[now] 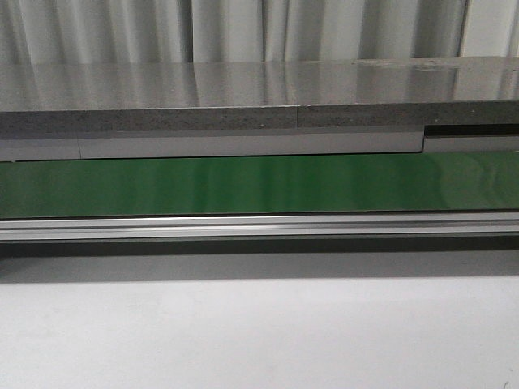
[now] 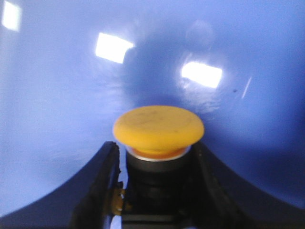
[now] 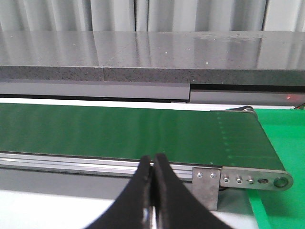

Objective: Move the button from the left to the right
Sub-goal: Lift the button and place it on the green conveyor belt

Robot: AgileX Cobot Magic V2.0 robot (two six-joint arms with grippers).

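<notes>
Left gripper [image 2: 155, 191]: in your left wrist view its two black fingers [image 2: 97, 191] stand on either side of the button's black body, close against it. You have it clamped on the button.
Button [image 2: 158, 128]: yellow mushroom cap, round and smooth, above a silver collar and a black body. The cap pokes out past the fingertips. The body is mostly hidden between the fingers, so you cannot read any markings.
Button location: held in your left gripper, in front of a glossy blue surface [image 2: 57, 95] that fills the rest of that view. Bright rectangular reflections show on the blue. You cannot tell from this view whether the button touches that surface or hangs clear of it.
Right gripper [image 3: 153, 164]: its two dark fingertips meet in a point with no gap between them. You have it closed on nothing.
Right gripper location: just before the near rail of the conveyor, toward the belt's end roller bracket [image 3: 248, 179].
Conveyor belt [image 1: 259, 185]: green, running straight across your front view, with an aluminium rail [image 1: 259, 227] along its near edge. Nothing lies on the visible stretch.
Table [image 1: 259, 332]: pale grey surface in front of the rail.
Rear shelf [image 1: 243, 89]: grey, reflective slab behind the belt, with pale curtains [image 1: 97, 28] beyond.
Green mat [image 3: 286, 143]: seen in your right wrist view past the belt's end.
Front view coverage: neither arm nor the button appears there.
</notes>
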